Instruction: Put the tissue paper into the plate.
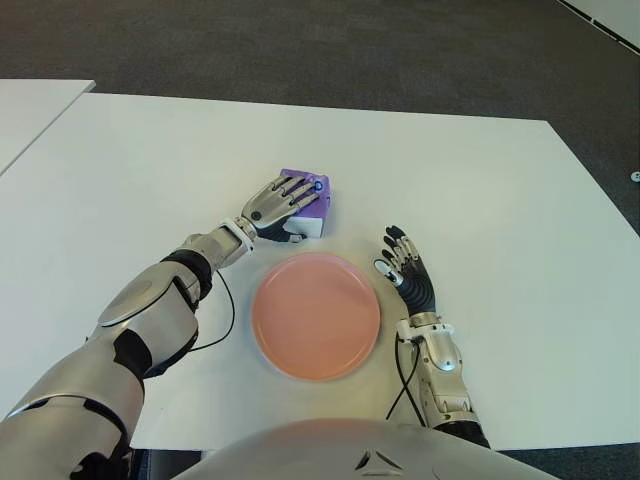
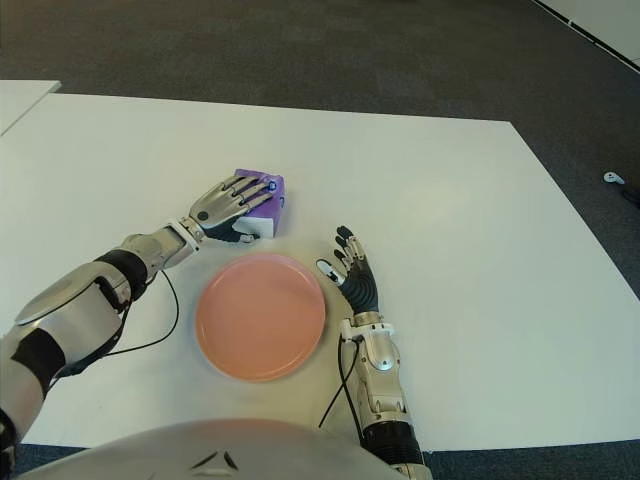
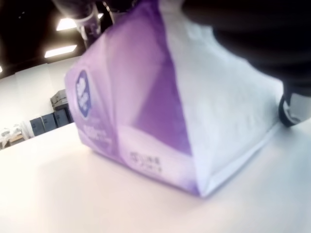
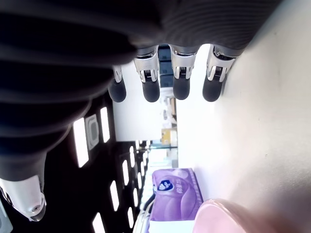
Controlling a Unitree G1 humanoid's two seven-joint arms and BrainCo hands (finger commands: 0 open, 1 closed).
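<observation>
- On the white table (image 1: 480,180), just beyond the pink plate (image 1: 316,315), sits the purple-and-white tissue paper pack (image 1: 312,207), outside the plate.
- My left hand (image 1: 278,206) covers the pack, fingers laid over its top, not yet grasping it.
- My right hand (image 1: 407,268) shows just right of the plate, fingers extended, holding nothing.
- Nothing lies between pack and plate.

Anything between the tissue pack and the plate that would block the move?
No. In the eye views only bare table separates the tissue pack under the left hand from the plate.
</observation>
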